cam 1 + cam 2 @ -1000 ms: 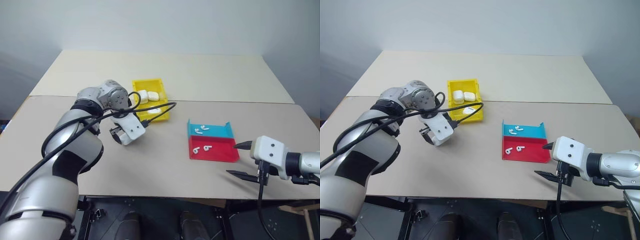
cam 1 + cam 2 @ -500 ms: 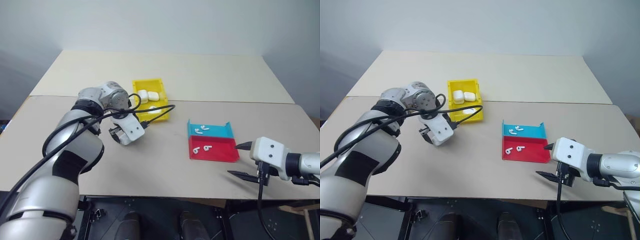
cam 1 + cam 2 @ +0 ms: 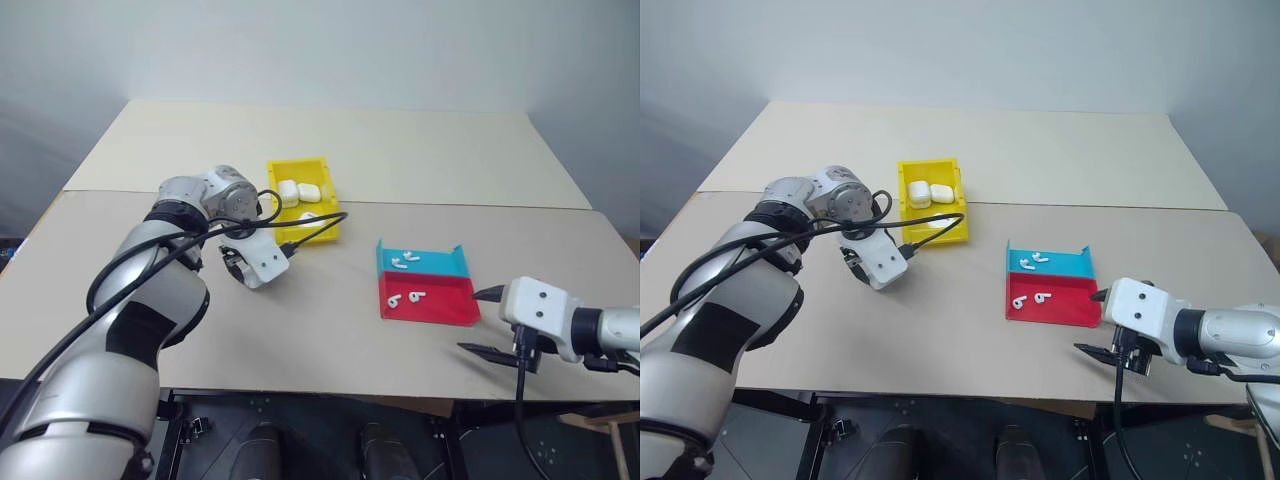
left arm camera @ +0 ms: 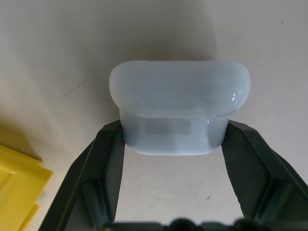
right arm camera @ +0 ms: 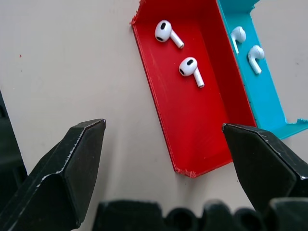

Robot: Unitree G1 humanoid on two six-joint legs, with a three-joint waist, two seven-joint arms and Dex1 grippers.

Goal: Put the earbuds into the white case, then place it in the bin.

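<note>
Glossy, rounded white case [image 4: 179, 108], pebble-smooth, clamped between the two black fingers [image 4: 103, 163] of the left gripper [image 4: 173, 139], pressed at both flanks just under the flared lid. Matte beige table [image 3: 330, 330] beneath, faintly scuffed. Corner of bright yellow plastic close alongside in the left wrist view. From the head: left gripper pointing down at the table just beside the near left corner of the yellow bin [image 3: 330, 235], a black cable looping from the wrist across the bin's front lip. Rectangular bin with upright walls, already carrying other white cases [image 3: 297, 191] toward the back.

Off to the right, well apart from the bin: shallow two-tone tray [image 3: 1080, 315], hard thin plastic with sharp edges, blue half behind, red half in front. Tiny shiny earbuds [image 5: 192, 70] with short stems, two lying in the red half, another pair [image 5: 246, 45] in the blue. Right gripper [image 5: 166, 161] near the tray's front right corner, tapered black fingers spread wide, gripping nothing, aimed over the red half.
</note>
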